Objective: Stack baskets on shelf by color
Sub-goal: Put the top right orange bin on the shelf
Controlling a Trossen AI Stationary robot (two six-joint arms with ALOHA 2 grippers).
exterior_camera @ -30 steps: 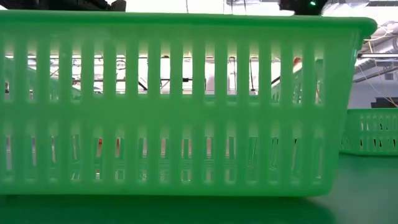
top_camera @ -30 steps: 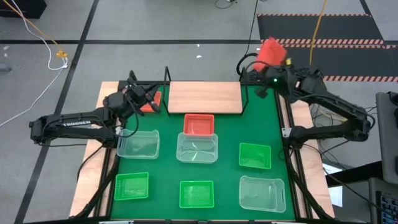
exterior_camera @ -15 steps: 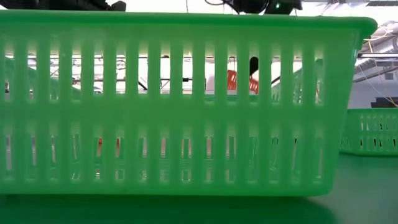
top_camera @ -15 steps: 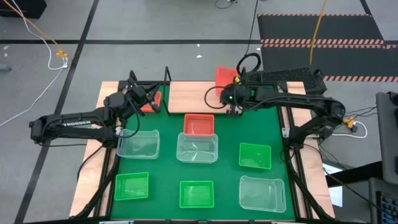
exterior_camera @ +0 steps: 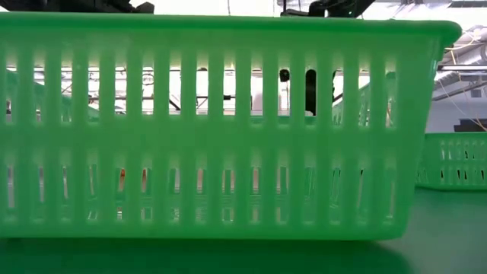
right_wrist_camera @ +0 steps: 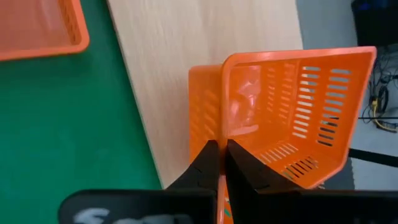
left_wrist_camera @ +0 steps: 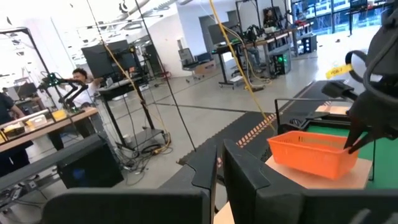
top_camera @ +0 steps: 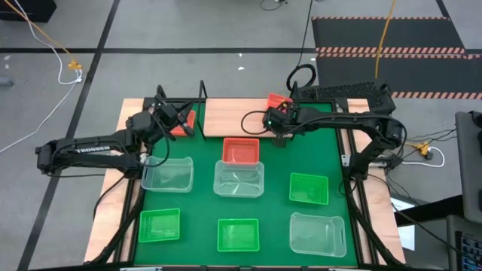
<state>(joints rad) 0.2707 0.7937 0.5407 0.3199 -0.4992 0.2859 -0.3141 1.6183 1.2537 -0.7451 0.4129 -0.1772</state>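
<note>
My right gripper is shut on a red basket over the right end of the shelf's light-wood plank. The left wrist view shows that basket mouth up, low over the plank; whether it rests there I cannot tell. My left gripper waits level just left of the shelf, fingers close together, with a second red basket showing beside and under it. A third red basket stands on the green mat in front of the shelf. My right gripper pinches one side wall of the red basket at its rim, one finger inside and one outside. The fingers slant down from the table's right. The basket sits a little tilted over the plank. My left gripper is shut on nothing, high above the second red basket.
On the mat stand clear baskets and green ones. The shelf's black rod frame rises at its ends. A green basket fills the low view.
My right gripper has carried the red basket from beyond the table's far right corner down and leftward to the shelf's right end, tipping downward as it went. The basket has turned from tipped to nearly mouth up.
</note>
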